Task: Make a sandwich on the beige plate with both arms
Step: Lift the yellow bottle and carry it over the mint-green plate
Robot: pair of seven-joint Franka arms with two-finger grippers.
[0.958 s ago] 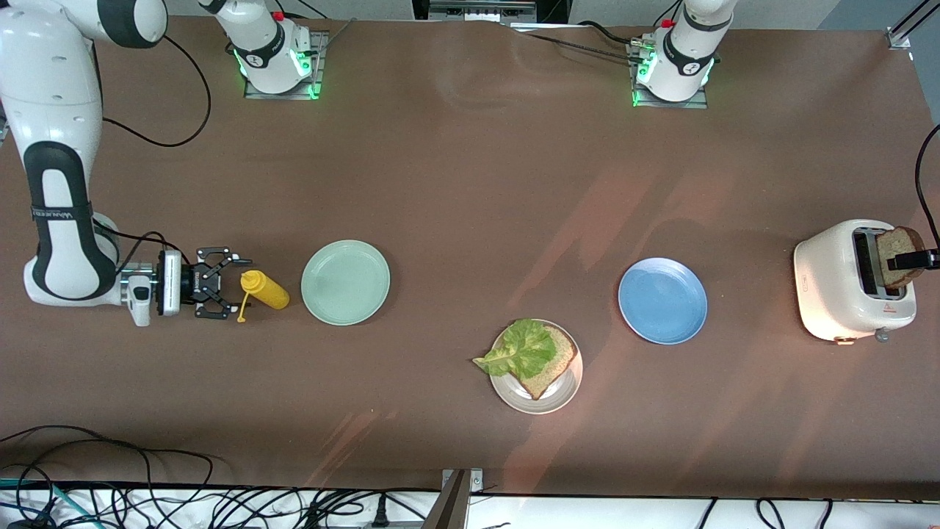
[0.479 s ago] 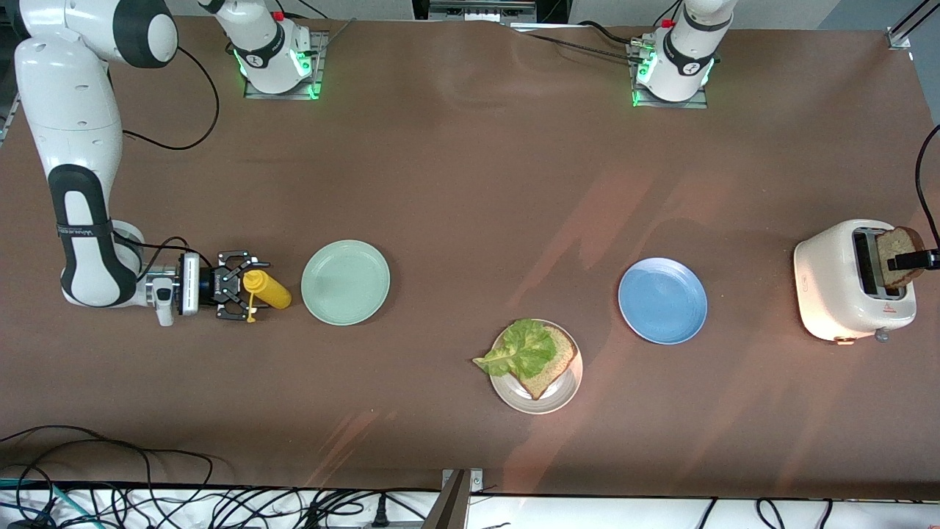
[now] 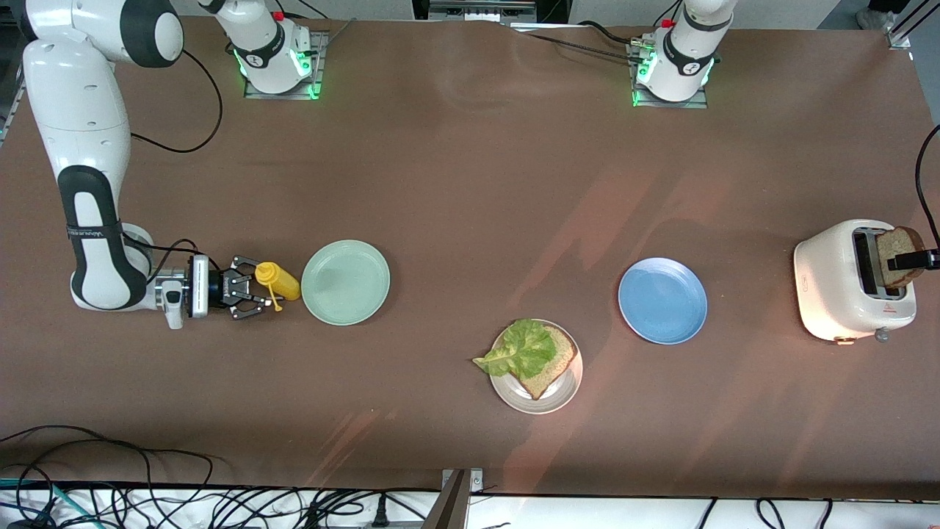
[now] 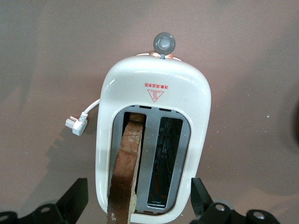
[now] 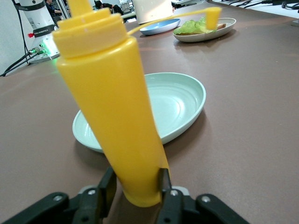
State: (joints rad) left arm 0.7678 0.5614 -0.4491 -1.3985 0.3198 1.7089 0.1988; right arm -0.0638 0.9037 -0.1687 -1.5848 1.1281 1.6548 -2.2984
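Change since earlier: right gripper [image 3: 253,297] has closed in, and the yellow mustard bottle [image 3: 279,281] now tilts.
Right jaws: clamped on the bottle's base, beside the mint-green plate [image 3: 345,282].
Left gripper [image 3: 913,259]: open above a bread slice [image 3: 897,256] in the white toaster [image 3: 837,283].
Beige plate [image 3: 562,394]: carries bread [image 3: 552,361] and lettuce [image 3: 520,348], nearest the front camera.

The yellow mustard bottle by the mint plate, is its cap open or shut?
Open. The mustard bottle, clamped by the right gripper, has its cap dangling off the nozzle on a tether.
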